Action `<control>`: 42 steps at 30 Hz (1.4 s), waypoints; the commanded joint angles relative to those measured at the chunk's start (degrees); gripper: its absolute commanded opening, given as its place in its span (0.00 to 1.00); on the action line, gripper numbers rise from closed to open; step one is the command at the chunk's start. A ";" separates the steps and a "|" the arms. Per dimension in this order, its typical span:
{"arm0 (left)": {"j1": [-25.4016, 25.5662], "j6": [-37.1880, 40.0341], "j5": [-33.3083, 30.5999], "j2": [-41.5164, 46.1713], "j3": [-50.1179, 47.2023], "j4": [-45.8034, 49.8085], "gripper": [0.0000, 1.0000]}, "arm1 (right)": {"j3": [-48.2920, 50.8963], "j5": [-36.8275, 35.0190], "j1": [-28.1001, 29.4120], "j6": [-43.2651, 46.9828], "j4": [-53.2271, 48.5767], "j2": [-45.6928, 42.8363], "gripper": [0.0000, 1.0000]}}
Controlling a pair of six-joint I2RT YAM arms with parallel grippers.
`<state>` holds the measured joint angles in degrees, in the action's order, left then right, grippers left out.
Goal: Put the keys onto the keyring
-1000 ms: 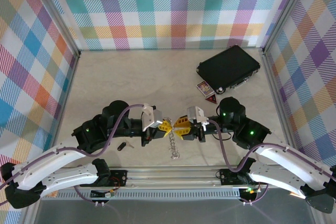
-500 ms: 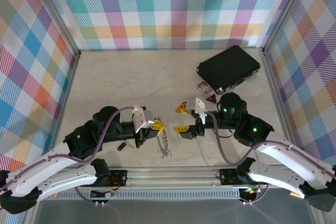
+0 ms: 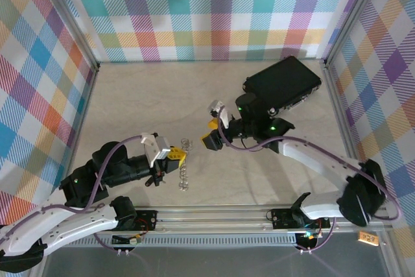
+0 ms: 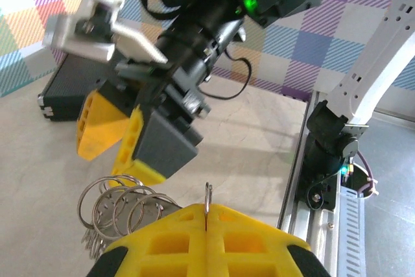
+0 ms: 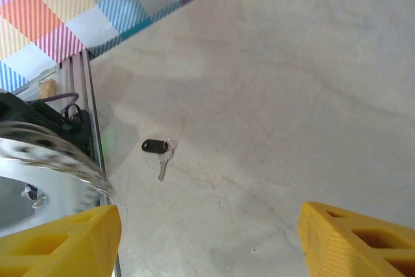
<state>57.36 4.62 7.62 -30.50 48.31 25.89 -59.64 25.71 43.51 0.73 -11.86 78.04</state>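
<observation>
Beige table (image 3: 142,95); keyring (image 4: 120,209) apparently between left fingers (image 4: 246,241)

Black-headed silver key (image 5: 155,148), pastel-plaid walls (image 3: 214,11)

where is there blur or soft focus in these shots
Right wrist view: a silvery streak at the left edge is smeared, while the key on the table is crisp. Left wrist view: the keyring loops are sharp, with no motion smear, and so is the strand pinched in the left gripper. Top view: even light, soft shadows, no glare.
</observation>
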 commanded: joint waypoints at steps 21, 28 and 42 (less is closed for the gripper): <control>0.52 -2.95 -0.18 9.91 3.81 4.68 0.00 | -24.28 8.72 12.99 -7.22 2.32 42.25 0.56; 0.43 -2.06 -0.76 11.25 4.24 5.34 0.00 | -29.61 -0.57 17.82 -7.24 -2.83 46.60 0.56; 0.47 -2.05 4.44 12.37 2.45 2.79 0.00 | -37.68 -12.44 23.30 -7.10 -9.95 52.79 0.51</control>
<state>57.36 2.37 10.31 -18.63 50.81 32.51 -95.18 16.36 65.78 -6.68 -19.05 129.03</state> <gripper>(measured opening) 0.050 0.510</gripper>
